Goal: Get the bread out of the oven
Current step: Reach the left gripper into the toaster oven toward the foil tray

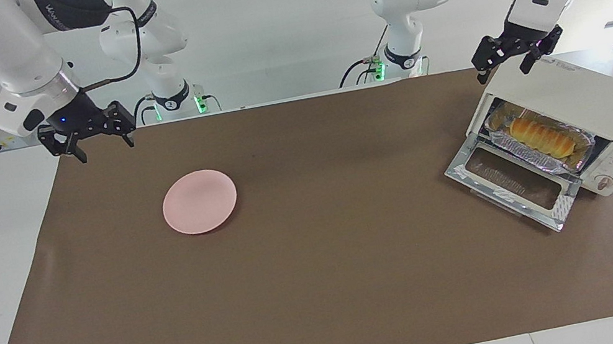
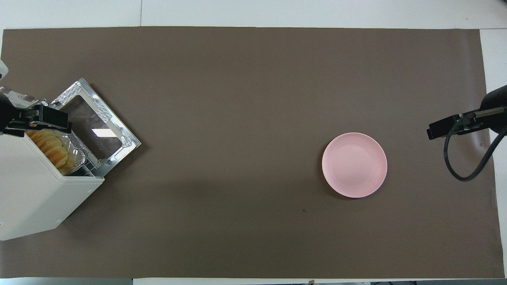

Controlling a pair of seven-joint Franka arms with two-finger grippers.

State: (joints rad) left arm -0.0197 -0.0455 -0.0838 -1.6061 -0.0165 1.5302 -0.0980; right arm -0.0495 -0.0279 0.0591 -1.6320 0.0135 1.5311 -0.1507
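Observation:
The cream-white oven (image 1: 583, 98) stands at the left arm's end of the table with its glass door (image 1: 510, 180) dropped open. The golden ridged bread (image 1: 540, 136) lies inside on a crinkled foil tray (image 1: 520, 150). My left gripper (image 1: 502, 68) hangs open and empty just above the oven's top, at its front corner. My right gripper (image 1: 103, 146) waits open and empty over the mat's edge at the right arm's end. In the overhead view the left gripper (image 2: 51, 118) covers part of the bread (image 2: 53, 150) in the oven (image 2: 35, 190). The right gripper (image 2: 435, 130) is high above the table, well away from the plate.
A round pink plate (image 1: 199, 201) lies empty on the brown mat (image 1: 330, 269) toward the right arm's end, and shows in the overhead view too (image 2: 354, 164). The open oven door (image 2: 95, 130) juts out over the mat.

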